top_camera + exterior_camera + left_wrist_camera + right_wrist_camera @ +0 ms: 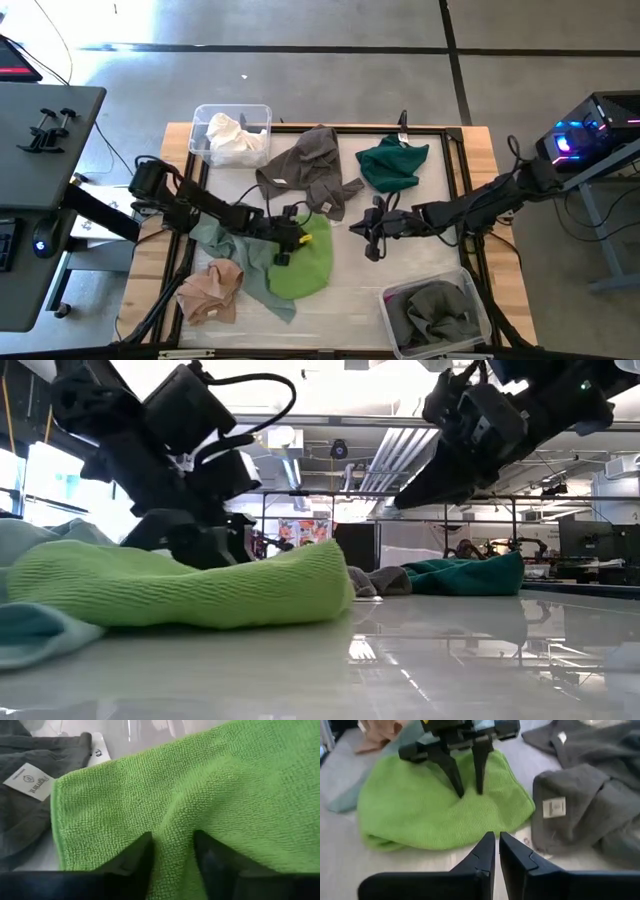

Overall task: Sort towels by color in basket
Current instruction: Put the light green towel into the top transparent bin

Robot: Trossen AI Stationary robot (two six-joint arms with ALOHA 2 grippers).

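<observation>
The lime towel, lying mid-table beside the grey towel, is being pinched in a fold by the left gripper, while the right gripper is held just beside it with jaws pressed together; a lift is judged next.

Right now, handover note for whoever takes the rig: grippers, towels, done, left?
Left gripper: fingers pressed down into the lime green microfibre towel, pinching a fold at table centre; not lifted.
Right gripper: shut, empty, hovering just right of that towel.
Done: white towel in the clear bin at the far left; one grey towel in the clear bin at the near right.
Left on the table: second grey towel, dark teal towel, pale mint towel, peach towel, plus the green one.
</observation>
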